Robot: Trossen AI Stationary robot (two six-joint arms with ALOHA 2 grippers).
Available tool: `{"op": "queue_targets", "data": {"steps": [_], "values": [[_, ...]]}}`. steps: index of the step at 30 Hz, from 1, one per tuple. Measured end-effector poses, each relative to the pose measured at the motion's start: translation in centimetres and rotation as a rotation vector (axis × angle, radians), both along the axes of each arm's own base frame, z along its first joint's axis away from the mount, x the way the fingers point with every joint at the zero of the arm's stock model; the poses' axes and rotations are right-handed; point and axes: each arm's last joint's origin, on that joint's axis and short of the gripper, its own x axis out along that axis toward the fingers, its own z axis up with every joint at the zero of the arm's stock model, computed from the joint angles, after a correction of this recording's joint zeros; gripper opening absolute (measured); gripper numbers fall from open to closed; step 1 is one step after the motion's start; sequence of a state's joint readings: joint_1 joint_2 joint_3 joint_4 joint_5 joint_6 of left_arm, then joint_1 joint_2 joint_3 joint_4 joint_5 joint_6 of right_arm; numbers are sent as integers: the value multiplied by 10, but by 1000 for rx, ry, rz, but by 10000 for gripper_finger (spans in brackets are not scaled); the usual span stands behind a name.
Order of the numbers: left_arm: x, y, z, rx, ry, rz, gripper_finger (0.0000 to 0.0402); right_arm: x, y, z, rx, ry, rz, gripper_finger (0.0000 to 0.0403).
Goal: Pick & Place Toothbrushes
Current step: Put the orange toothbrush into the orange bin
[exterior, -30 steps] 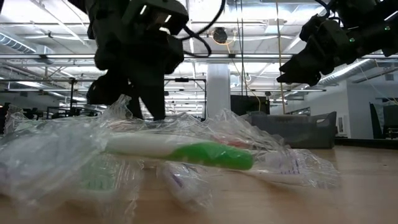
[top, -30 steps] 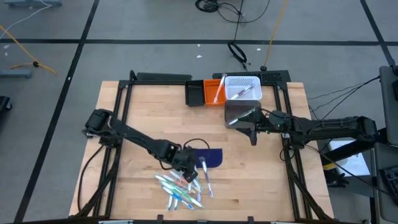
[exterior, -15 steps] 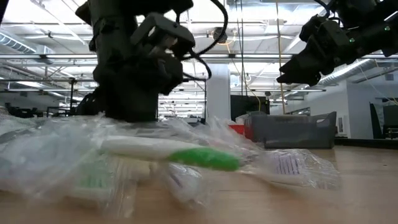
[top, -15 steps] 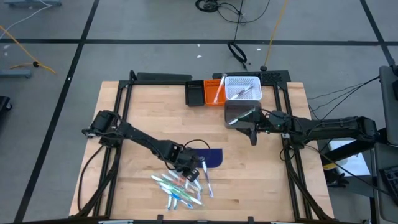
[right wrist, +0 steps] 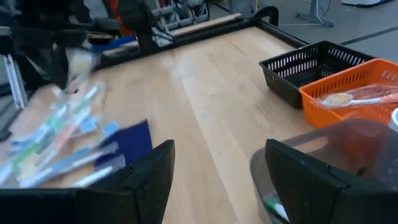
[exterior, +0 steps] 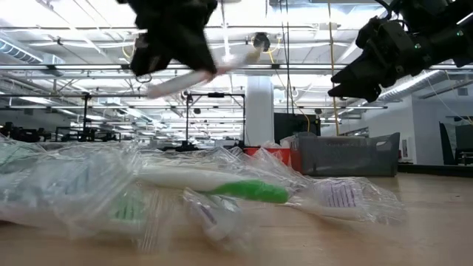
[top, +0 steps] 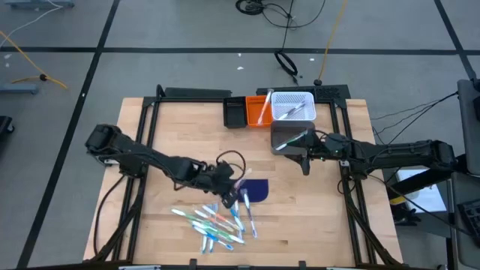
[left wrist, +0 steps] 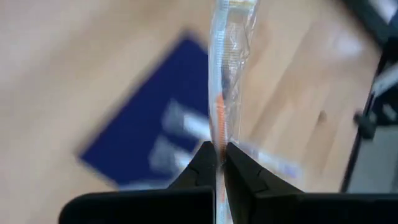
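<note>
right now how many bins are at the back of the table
4: black basket, orange bin, white basket in a row along the back edge, grey bin just in front.

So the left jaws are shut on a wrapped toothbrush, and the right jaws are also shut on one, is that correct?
Only partly. The left gripper is shut on a clear-wrapped orange toothbrush, but the right gripper is open and empty over the grey plastic bin, as the right wrist view shows.
</note>
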State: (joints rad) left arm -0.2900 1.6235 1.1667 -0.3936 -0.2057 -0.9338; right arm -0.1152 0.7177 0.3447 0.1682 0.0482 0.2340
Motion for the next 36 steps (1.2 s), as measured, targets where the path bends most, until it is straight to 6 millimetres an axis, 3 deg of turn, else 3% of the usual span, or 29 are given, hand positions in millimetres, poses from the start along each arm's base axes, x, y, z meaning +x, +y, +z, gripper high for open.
{"op": "queue_targets", "data": {"steps": [7,17,27,36], "values": [[10,12,20,243,-189,1,3,7,13,13,3,-149,79,242],[30,44,38,417,-393,-7,6,27,23,19,-6,-308,133,242],[34,56,42,459,-420,6,4,49,22,13,-13,-438,124,242],[45,57,27,465,-416,-4,5,76,19,17,-40,-420,113,216]]}}
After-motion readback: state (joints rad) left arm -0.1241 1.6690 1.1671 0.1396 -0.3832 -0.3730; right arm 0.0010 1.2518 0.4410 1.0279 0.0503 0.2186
